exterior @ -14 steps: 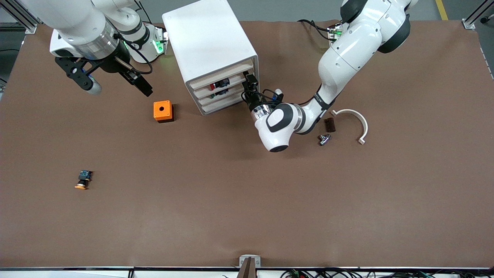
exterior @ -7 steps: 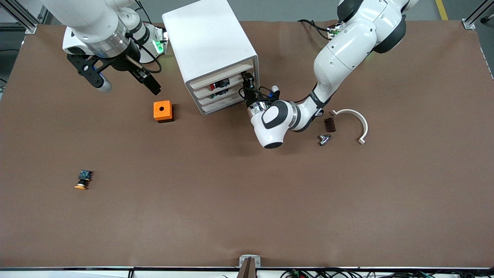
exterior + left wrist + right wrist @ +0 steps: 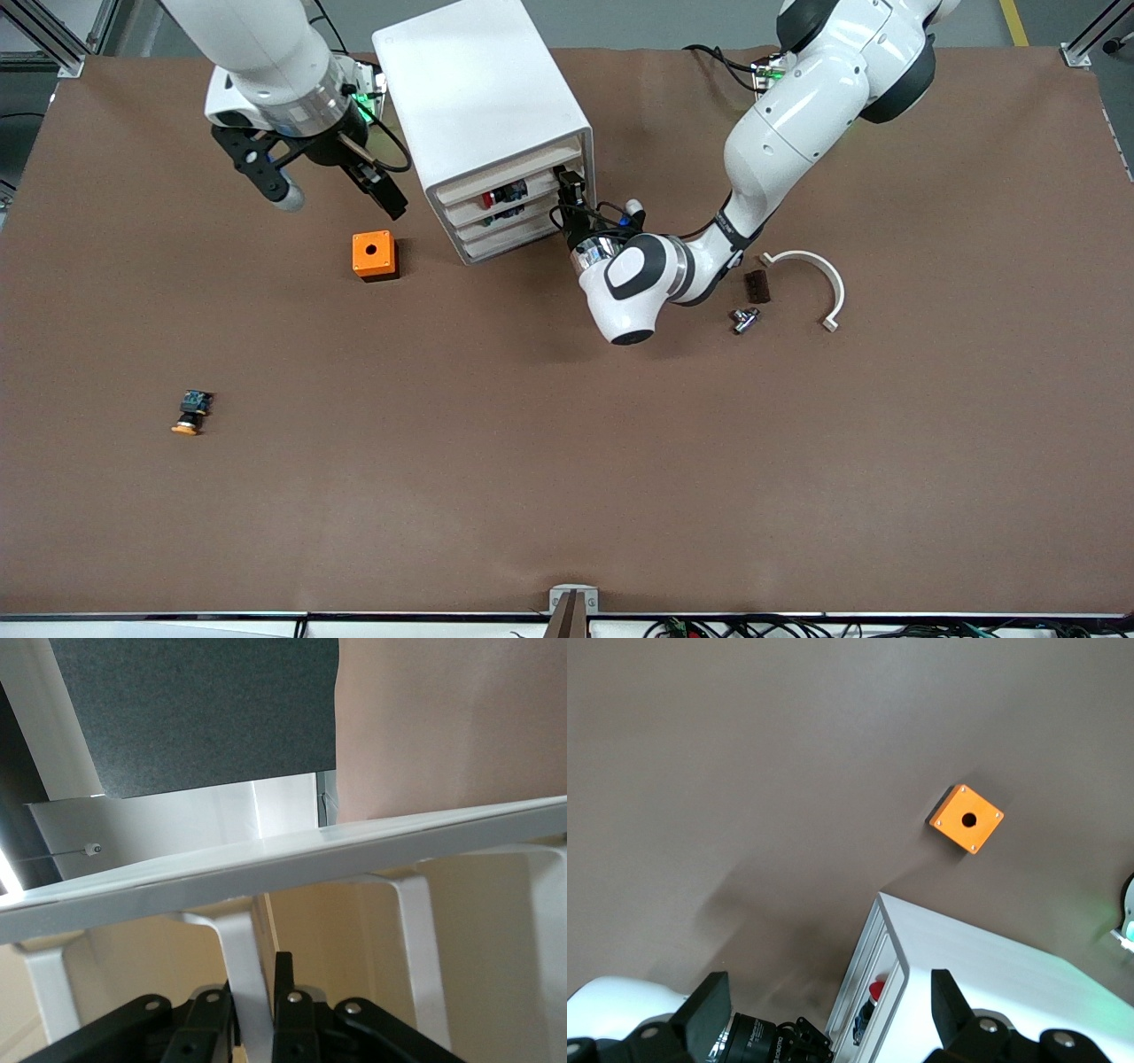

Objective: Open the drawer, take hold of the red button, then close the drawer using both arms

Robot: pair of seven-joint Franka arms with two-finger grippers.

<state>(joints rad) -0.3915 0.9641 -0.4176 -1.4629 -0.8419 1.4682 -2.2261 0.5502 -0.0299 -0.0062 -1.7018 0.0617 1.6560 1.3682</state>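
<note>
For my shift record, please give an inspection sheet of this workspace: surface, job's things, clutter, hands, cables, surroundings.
Surface: brown table, flat.
Job's things: white cabinet; second drawer not pulled out; red button seen in the cabinet front.
Clutter: orange box; orange-capped button; white curved bracket, dark block, metal fitting.
Hands: left hand shut on a white drawer handle at the cabinet's front edge; right hand open, above the table beside the cabinet.
Cables: black cables at the left arm's base.
Surroundings: aluminium frame posts.
</note>
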